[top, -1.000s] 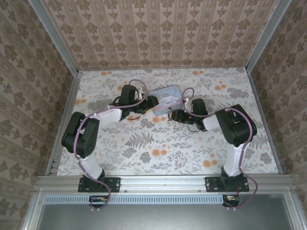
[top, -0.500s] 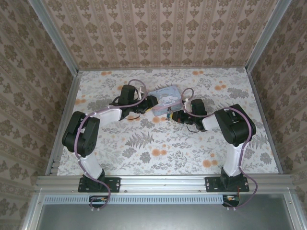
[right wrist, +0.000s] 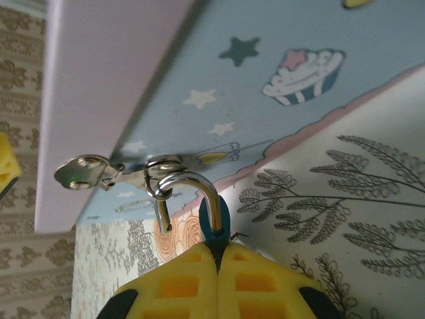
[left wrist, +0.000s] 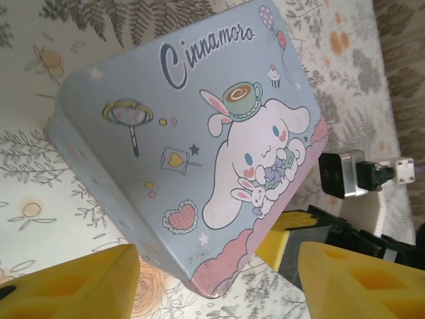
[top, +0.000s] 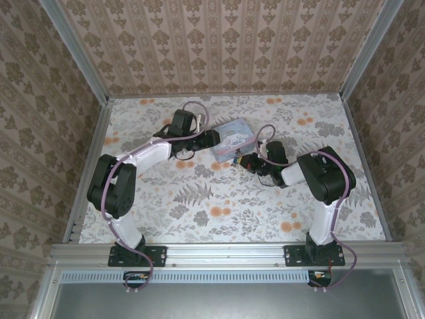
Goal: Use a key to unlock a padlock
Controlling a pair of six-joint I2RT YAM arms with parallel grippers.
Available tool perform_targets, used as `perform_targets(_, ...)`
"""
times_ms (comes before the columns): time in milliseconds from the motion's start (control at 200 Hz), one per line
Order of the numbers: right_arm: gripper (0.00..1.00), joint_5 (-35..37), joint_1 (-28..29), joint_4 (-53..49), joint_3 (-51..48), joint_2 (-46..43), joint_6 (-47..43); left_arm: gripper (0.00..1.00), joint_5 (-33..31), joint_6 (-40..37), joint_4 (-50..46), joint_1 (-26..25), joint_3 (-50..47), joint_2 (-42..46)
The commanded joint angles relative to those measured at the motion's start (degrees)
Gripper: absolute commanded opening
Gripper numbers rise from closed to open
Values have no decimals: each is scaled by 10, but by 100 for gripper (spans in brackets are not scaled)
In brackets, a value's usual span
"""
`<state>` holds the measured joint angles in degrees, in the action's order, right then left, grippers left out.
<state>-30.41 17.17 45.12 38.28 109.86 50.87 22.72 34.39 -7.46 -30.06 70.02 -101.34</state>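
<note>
Right gripper (right wrist: 219,256) clamps the padlock (right wrist: 214,219), shackle (right wrist: 192,183) running straight ahead into the hasp (right wrist: 126,174) on the tin (right wrist: 265,100); left gripper (left wrist: 216,279) gapes alongside.

Right wrist view: the padlock (right wrist: 214,222) body is hidden between the closed pads (right wrist: 179,282) of the right gripper (right wrist: 218,256), leaving a teal sliver and the shackle (right wrist: 199,183) exposed. Left wrist view: the bottom edge cuts off both pads (left wrist: 80,286) of the left gripper (left wrist: 216,286), and the top edge crops the tin (left wrist: 199,133). Top view: the padlock is too small to make out.
</note>
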Motion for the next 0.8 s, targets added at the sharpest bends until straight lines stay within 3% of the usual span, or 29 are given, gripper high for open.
perform_targets(0,0,44,0,42,-23,-6,78,65,-97,-92,-112,-21,47,-22)
perform_targets(445,0,88,-1,15,-39,-35,99,67,-222,-171,-214,-82,154,-111)
perform_targets(795,0,108,-18,1,-21,-41,109,67,-241,-187,-238,-94,161,-147)
